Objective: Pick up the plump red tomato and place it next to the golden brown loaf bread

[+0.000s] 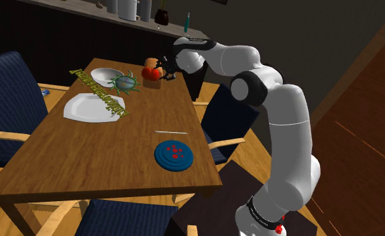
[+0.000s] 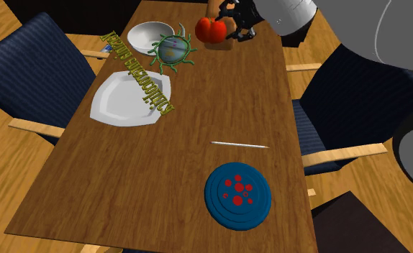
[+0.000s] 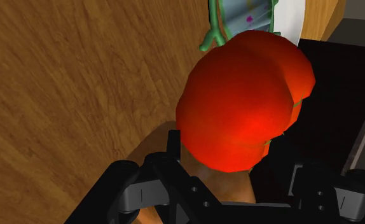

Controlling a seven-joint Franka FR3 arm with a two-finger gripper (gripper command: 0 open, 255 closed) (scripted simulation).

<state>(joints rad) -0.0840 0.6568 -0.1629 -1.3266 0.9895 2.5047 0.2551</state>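
Note:
The red tomato (image 1: pixel 149 72) (image 2: pixel 210 29) is at the table's far end, right above the brown loaf (image 1: pixel 154 84) (image 2: pixel 221 45). My black gripper (image 1: pixel 161 70) (image 2: pixel 234 27) reaches it from the shoulder view's right and is open around it. In the wrist view the tomato (image 3: pixel 245 102) bulges out past the gripper (image 3: pixel 229 145), with one finger (image 3: pixel 173 143) pressed against its side. The tan loaf (image 3: pixel 154 137) shows just behind and under it. I cannot tell whether the tomato touches the loaf.
Beside the loaf lie a green tentacled ornament (image 1: pixel 126 82) (image 2: pixel 173 49), a white bowl (image 1: pixel 106 74) (image 2: pixel 149 33), a white plate (image 1: pixel 86 107) (image 2: pixel 122 100) and an olive lettered strip (image 1: pixel 98 92). Nearer are a thin silver rod (image 2: pixel 239 145) and a blue red-dotted disc (image 1: pixel 174 155) (image 2: pixel 237 195). Blue chairs (image 1: pixel 10 94) flank the table.

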